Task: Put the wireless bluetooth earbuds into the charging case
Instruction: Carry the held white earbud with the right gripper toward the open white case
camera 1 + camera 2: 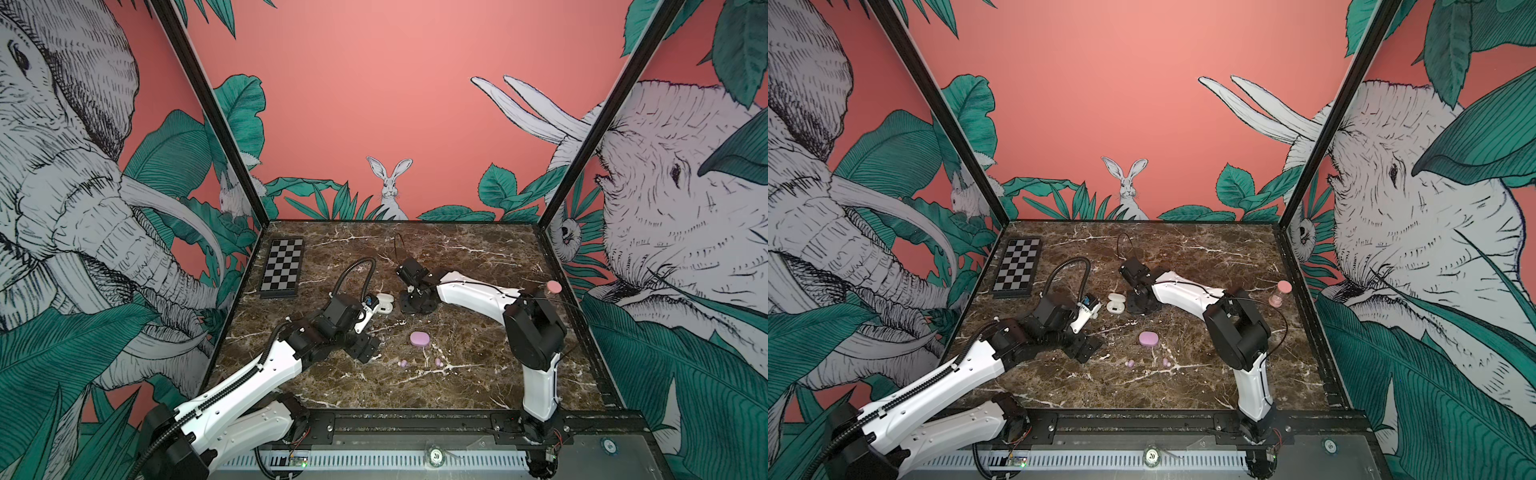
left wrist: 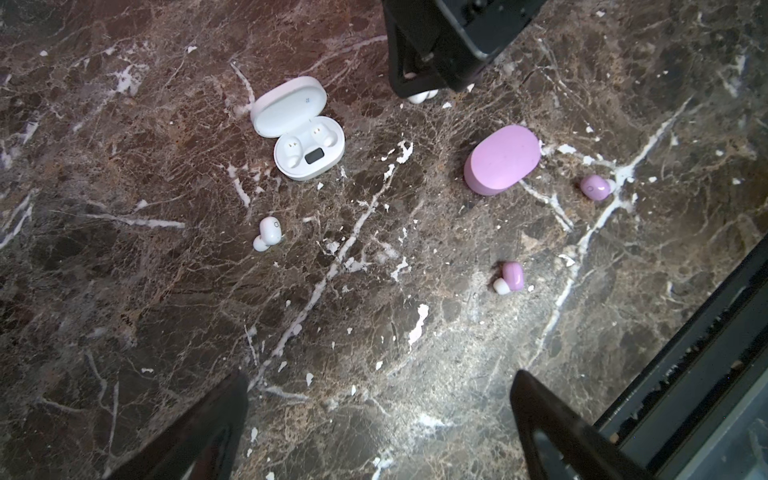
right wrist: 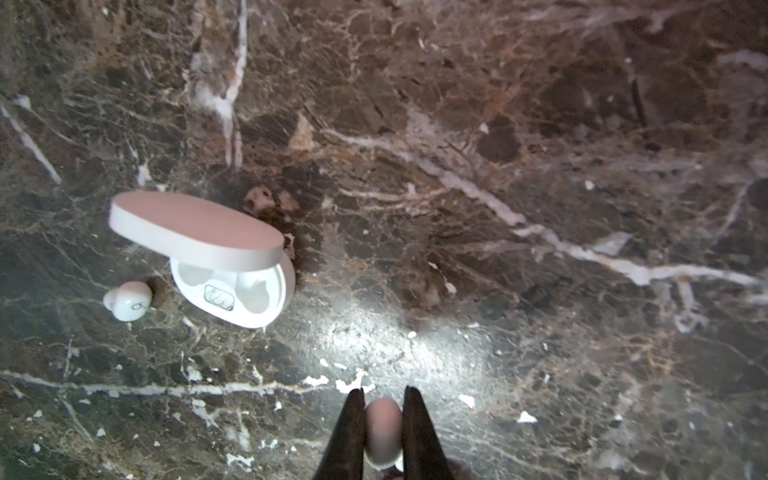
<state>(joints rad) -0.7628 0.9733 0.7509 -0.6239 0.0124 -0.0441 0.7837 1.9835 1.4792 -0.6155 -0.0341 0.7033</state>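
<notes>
My right gripper (image 3: 384, 392) is shut on a white earbud (image 3: 383, 428), low over the marble just right of the open white charging case (image 3: 232, 286); the left wrist view shows that earbud (image 2: 422, 96) under the fingers. Both sockets of the white case (image 2: 305, 137) show empty. A second white earbud (image 2: 269, 232) lies loose beside it. The lilac case (image 1: 419, 338) is closed, with two lilac earbuds (image 1: 402, 363) (image 1: 439, 362) on the table in front of it. My left gripper (image 2: 380, 378) hangs open over bare marble, holding nothing.
A folded chessboard (image 1: 282, 268) lies at the back left. A pink sand timer (image 1: 552, 289) stands by the right wall. The black frame rail (image 2: 685, 374) runs along the table's front edge.
</notes>
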